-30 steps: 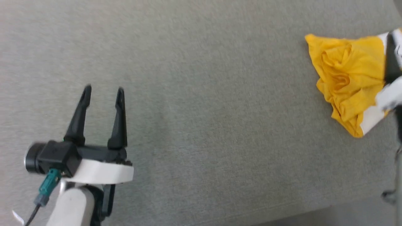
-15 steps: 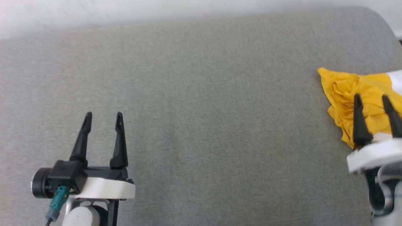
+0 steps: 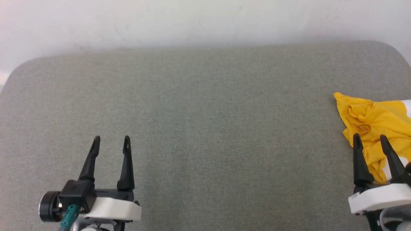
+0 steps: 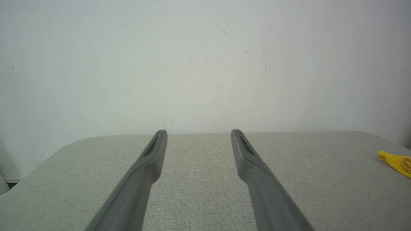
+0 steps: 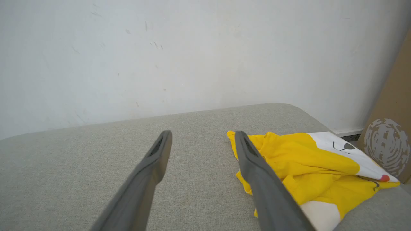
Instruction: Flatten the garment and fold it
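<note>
The garment (image 3: 375,118) is lying crumpled at the right end of the grey bench (image 3: 208,128), partly running off the right edge of the head view. In the right wrist view the garment (image 5: 305,157) is showing yellow folds with white patches (image 5: 337,147), black line marks (image 5: 343,147) and a red dot (image 5: 384,177).

The right tool (image 3: 369,137) is standing with its fingers spread and holding nothing, its tips overlapping the near left part of the cloth. They are not touching it. In its own wrist view, the right tool (image 5: 203,133) is pointing past the shirt's left edge toward the white wall (image 5: 192,48), and a brown cardboard sheet (image 5: 395,106) is leaning at the far right.

The left tool (image 3: 111,138) is hovering well apart from the shirt, over bare fabric at the lower left, also spread and gripping nothing. Its wrist view is catching the left tool (image 4: 199,132) with a yellow corner of the garment (image 4: 398,160) at the far right.
</note>
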`<state>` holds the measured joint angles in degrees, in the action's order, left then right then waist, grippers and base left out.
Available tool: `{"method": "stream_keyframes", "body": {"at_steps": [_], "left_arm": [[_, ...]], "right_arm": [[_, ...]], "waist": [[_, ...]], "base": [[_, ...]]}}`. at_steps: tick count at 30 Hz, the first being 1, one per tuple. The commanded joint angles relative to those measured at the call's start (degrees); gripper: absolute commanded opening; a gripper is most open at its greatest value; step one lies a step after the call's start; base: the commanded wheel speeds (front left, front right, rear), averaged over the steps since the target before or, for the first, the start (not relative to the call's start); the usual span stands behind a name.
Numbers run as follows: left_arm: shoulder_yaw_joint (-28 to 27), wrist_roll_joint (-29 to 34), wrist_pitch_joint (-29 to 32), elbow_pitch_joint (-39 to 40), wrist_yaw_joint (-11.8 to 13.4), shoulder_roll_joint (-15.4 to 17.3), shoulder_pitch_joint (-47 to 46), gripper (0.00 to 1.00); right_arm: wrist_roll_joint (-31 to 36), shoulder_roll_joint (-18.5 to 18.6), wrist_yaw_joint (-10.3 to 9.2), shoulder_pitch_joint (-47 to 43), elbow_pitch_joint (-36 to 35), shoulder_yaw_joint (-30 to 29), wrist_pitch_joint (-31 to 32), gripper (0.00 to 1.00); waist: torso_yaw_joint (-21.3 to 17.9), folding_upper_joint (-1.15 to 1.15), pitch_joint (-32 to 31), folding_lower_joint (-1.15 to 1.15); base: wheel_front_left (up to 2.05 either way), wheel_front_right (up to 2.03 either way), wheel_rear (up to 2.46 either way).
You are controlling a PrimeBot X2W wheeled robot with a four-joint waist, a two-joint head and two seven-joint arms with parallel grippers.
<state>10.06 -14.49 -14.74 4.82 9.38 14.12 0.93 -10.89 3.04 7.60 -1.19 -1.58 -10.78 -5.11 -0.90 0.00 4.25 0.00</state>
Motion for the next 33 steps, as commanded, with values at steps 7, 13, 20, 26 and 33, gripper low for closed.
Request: {"method": "stream_keyframes", "body": {"at_steps": [7, 13, 20, 26, 33], "left_arm": [[-0.5, 1.0, -0.3, -0.7, -0.2, -0.8, 3.1, 1.0], [-0.2, 1.5, -0.3, -1.7, -0.9, -2.4, 3.7, 1.0], [-1.4, 2.3, 0.0, 0.1, -1.3, -3.7, 3.3, 0.0], [-1.4, 2.5, 0.3, 0.0, -1.4, -3.8, 3.2, 0.0], [-1.9, 3.2, 1.2, -0.3, -1.9, -4.2, 3.0, 0.0]], "right_arm": [[1.8, -0.2, -0.11, -1.8, 1.6, 0.0, -3.6, 1.0], [1.9, -0.2, -0.11, -2.6, 3.6, 0.3, -5.3, 1.0], [1.5, 0.0, 0.0, -2.3, 4.3, 0.3, -6.0, 0.0], [1.7, 0.0, 0.0, -2.3, 4.3, 0.3, -5.8, 0.0], [2.2, 0.0, -0.01, -2.1, 4.1, 0.9, -5.2, 0.0]], "waist": [[1.1, 0.0, -1.5, 0.0], [1.6, 0.0, -1.2, 0.0], [1.6, 0.0, -0.1, 0.02], [1.6, 0.0, -0.1, 0.02], [1.5, 0.0, -0.4, 0.02]], "base": [[0.0, 0.0, 0.0], [0.0, 0.0, 0.0], [0.0, 0.0, 0.0], [0.0, 0.0, 0.0], [0.0, 0.0, 0.0]]}}
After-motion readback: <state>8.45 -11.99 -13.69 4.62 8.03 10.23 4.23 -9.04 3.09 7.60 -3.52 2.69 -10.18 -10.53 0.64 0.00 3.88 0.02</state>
